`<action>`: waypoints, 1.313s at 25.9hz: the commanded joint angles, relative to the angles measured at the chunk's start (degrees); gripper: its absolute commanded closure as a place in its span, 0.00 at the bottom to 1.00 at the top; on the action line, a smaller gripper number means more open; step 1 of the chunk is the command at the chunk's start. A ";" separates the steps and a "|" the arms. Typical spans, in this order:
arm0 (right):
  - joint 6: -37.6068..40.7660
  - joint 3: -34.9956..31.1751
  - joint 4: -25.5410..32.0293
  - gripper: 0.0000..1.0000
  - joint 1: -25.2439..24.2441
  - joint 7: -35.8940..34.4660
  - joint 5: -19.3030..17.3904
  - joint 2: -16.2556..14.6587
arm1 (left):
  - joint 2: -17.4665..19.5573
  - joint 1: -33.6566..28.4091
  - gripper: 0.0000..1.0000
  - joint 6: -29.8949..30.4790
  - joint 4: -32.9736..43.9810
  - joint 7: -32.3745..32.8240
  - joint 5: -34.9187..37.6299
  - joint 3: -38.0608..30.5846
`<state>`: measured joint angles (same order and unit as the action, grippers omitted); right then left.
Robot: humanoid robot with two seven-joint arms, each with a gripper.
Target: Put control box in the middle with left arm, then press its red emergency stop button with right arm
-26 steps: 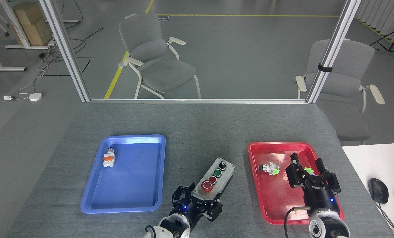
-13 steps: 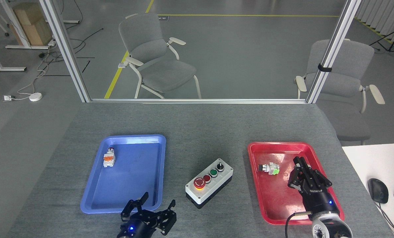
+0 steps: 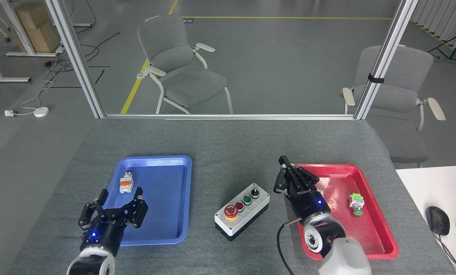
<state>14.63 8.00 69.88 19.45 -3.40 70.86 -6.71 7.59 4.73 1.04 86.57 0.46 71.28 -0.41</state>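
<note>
Head view: blue tray holds 1 push-button part, red tray holds 2.

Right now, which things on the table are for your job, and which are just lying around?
For the job:
- oblong light-grey control box
- its big red mushroom stop button
- right gripper, fingers shut
- left gripper, fingers open

Just lying about:
- blue plastic tray with small orange-and-white switch part
- red plastic tray with two small green switch parts

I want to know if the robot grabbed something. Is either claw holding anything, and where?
Nothing is held. The left black claw gripper is open over the blue plastic tray; the right black claw gripper is shut on nothing.
</note>
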 commanded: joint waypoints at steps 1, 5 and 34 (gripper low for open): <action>-2.15 8.25 -4.05 1.00 1.64 0.41 0.06 1.35 | 0.05 0.28 0.01 0.01 0.01 -0.28 -1.14 -0.47; -2.24 10.98 -6.69 1.00 1.55 0.41 0.06 1.87 | 0.05 0.63 0.01 -0.08 0.01 -0.28 -1.14 -0.73; -2.24 16.17 -17.06 1.00 1.29 0.24 0.15 4.51 | -0.47 1.16 0.01 -0.16 -1.14 -5.64 -1.14 -3.19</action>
<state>12.41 24.08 54.61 20.89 -3.10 71.02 -2.20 7.13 5.97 0.86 85.54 -5.08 70.13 -3.71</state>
